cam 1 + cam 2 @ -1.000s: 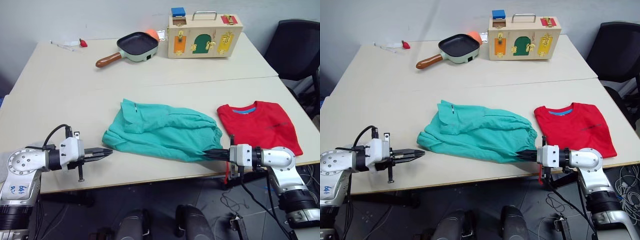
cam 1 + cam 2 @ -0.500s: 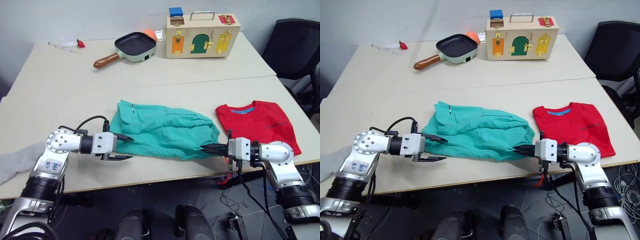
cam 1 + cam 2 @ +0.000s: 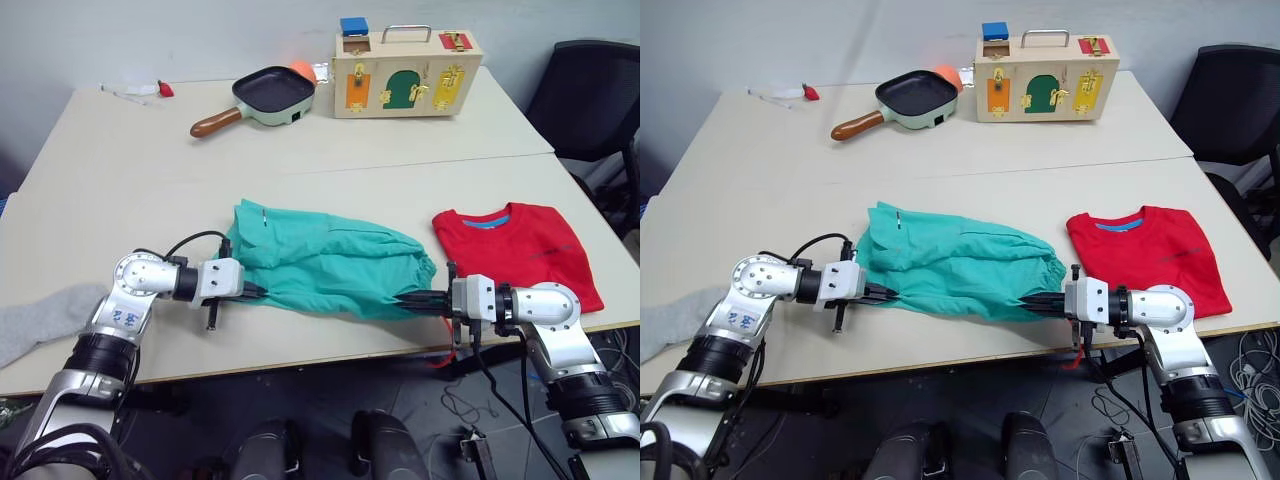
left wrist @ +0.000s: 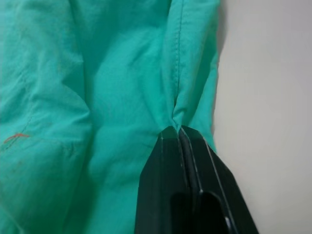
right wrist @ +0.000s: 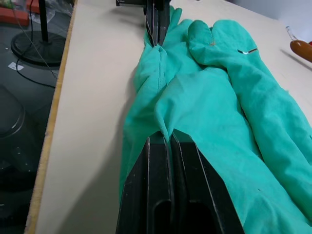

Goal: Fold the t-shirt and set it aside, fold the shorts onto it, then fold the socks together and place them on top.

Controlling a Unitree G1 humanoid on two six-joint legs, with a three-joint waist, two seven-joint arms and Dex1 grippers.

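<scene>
While spread lengthwise along the near part of the counter (image 3: 120, 180), the shorts (image 3: 325, 258) lie bunched and creased, gripped along their near edge at both ends. Left gripper (image 3: 252, 292) has its fingers (image 4: 180, 161) pressed together on a pinch of the teal hem at the shorts' left end. Right gripper (image 3: 412, 298) has its fingers (image 5: 168, 156) likewise pressed together on a fold of the fabric at the shorts' right end. Just beside the shorts on the right, apart from them, the t-shirt (image 3: 520, 250) lies folded flat near the counter's right edge, neck opening facing away. One grey sock (image 3: 40, 318) lies at the counter's near left edge. Along the far side stand a frying pan (image 3: 262, 95) and a wooden latch box (image 3: 408, 68).
</scene>
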